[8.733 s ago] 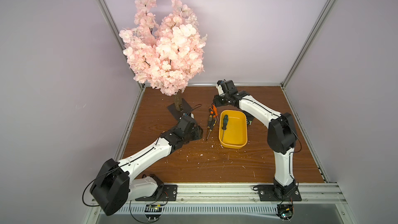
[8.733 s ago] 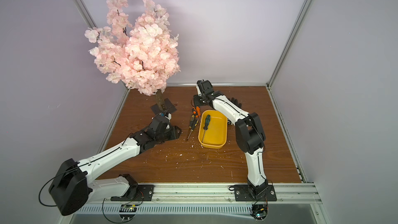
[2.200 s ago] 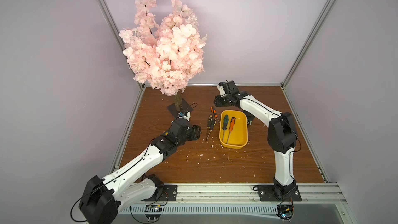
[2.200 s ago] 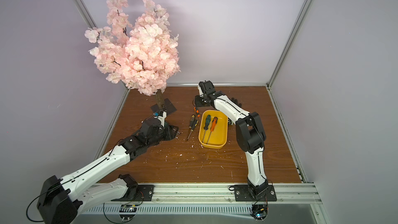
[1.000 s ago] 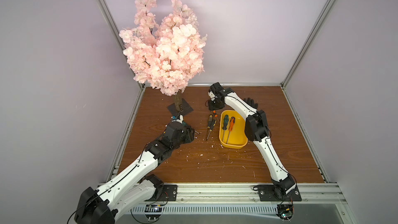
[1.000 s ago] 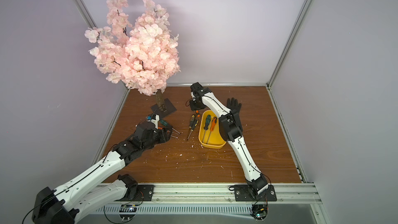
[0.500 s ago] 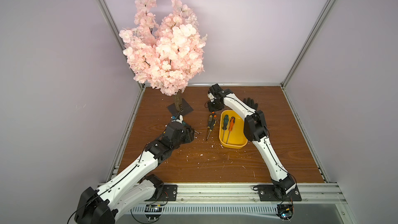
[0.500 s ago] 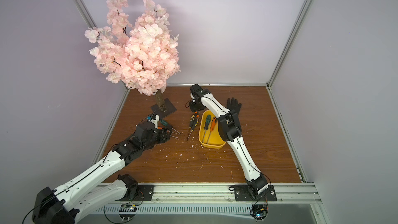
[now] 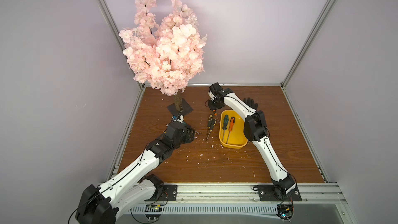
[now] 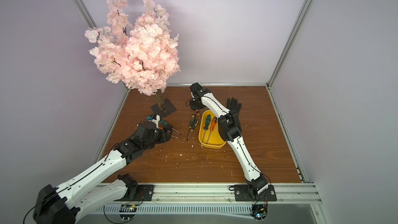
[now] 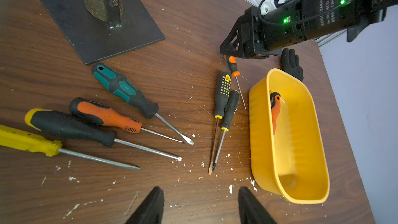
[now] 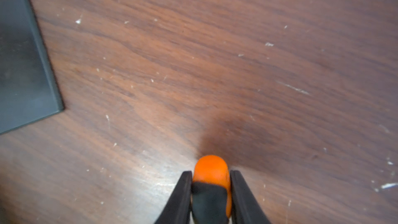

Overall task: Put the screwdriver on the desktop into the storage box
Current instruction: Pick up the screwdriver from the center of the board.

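In a top view the right gripper (image 9: pixel 214 109) pinches the small orange screwdriver (image 9: pixel 216 114) — storage box (image 9: pixel 233 146) just beside it. Left wrist view: left gripper (image 11: pixel 200 190) spread, empty, other screwdrivers (image 11: pixel 125 89) ahead. Right wrist view: fingers (image 12: pixel 183 188) clamp the handle, desktop (image 12: pixel 215 61) beyond.

Both top views are bright, evenly lit from overhead and sharp throughout. The blossom tree (image 9: pixel 163 57) throws a faint shadow on the back wall (image 9: pixel 237 29). My left wrist view is crisp, with glare inside the yellow storage box (image 11: pixel 258 126) and stretched, slightly darkened corners. My right wrist view is blurred: the desktop (image 12: pixel 215 61) grain smears, and the orange screwdriver (image 12: pixel 212 165) casts a soft dark shadow.
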`<state>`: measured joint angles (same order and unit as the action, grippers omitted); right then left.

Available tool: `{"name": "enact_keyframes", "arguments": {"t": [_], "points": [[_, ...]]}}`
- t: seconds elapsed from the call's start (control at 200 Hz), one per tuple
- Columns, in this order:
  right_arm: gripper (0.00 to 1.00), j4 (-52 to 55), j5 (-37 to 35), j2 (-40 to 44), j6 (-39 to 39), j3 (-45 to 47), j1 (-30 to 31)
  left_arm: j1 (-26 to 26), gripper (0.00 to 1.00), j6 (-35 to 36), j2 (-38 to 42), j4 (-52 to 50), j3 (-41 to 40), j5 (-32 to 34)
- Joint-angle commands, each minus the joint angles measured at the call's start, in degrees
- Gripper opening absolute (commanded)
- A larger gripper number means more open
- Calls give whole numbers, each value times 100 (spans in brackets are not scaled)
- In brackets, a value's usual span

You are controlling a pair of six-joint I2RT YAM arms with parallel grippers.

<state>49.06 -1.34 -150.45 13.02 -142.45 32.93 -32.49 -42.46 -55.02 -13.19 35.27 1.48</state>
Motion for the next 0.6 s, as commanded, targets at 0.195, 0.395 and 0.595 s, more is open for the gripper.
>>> {"name": "enact_keyframes", "arguments": {"t": [0.195, 0.395, 0.595], "points": [[28, -296, -194, 826, 79, -412, -36, 68, 59, 62, -330, 326, 102, -244], [27, -626, 19, 1134, 348, -402, -101, 67, 59, 106, -430, 374, 182, -332], [27, -749, 268, 1484, 580, -332, -176, 67, 59, 134, -489, 494, 169, -411]]}}
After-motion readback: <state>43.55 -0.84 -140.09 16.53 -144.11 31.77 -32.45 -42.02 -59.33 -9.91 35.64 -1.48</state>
